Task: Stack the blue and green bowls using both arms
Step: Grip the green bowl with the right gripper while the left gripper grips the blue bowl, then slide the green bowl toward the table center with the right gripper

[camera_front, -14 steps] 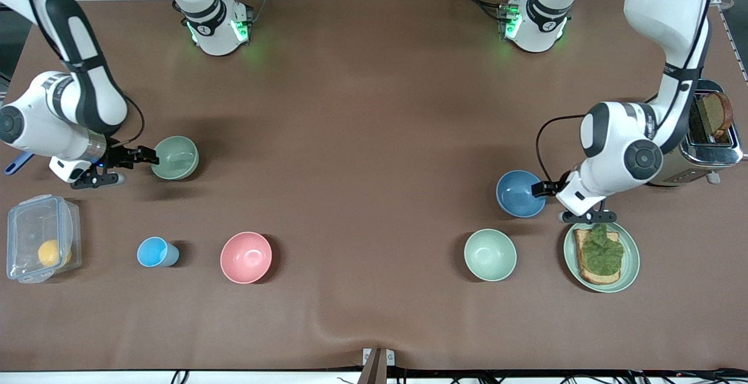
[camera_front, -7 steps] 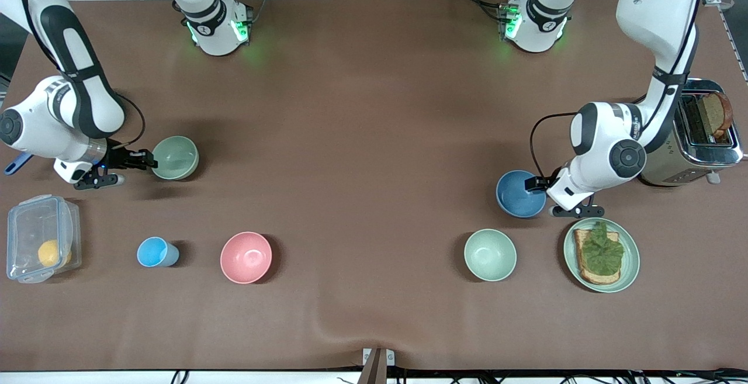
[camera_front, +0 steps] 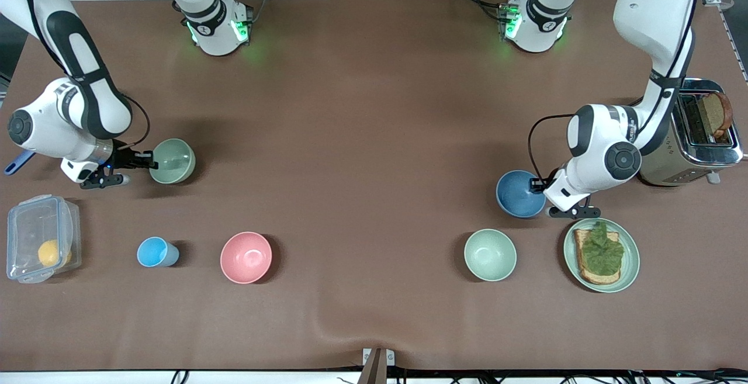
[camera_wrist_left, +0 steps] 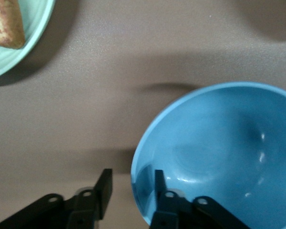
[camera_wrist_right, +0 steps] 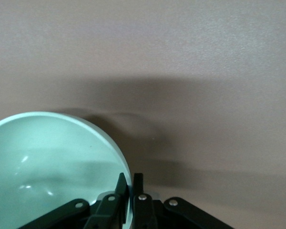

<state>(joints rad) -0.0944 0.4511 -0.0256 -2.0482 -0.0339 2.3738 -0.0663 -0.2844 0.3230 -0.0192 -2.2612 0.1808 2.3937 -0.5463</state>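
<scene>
Blue bowl [camera_front: 519, 194] sitting on table [camera_front: 362, 138] toward left arm's end; left gripper [camera_front: 540, 186] straddling its rim at 3 o'clock, one finger inside, one outside, gap showing, not yet pinching. Green bowl [camera_front: 172, 161] sitting toward right arm's end, tilting; right gripper [camera_front: 149, 160] pinching its rim at 9 o'clock, jaws together on it. Plate [camera_front: 630, 255] carrying toast w/ greens, just beside blue bowl, nearer front cam. Lidded box [camera_front: 40, 238] holding yellow item. Pale bowl [camera_front: 489, 254], pink bowl [camera_front: 246, 257], cup [camera_front: 155, 252] lying nearer cam.

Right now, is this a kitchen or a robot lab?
Probably a robot lab set up like a breakfast table: two robot arms work over a brown-covered table laid with a toaster, bowls like the pink bowl, and a plate of toast.
</scene>
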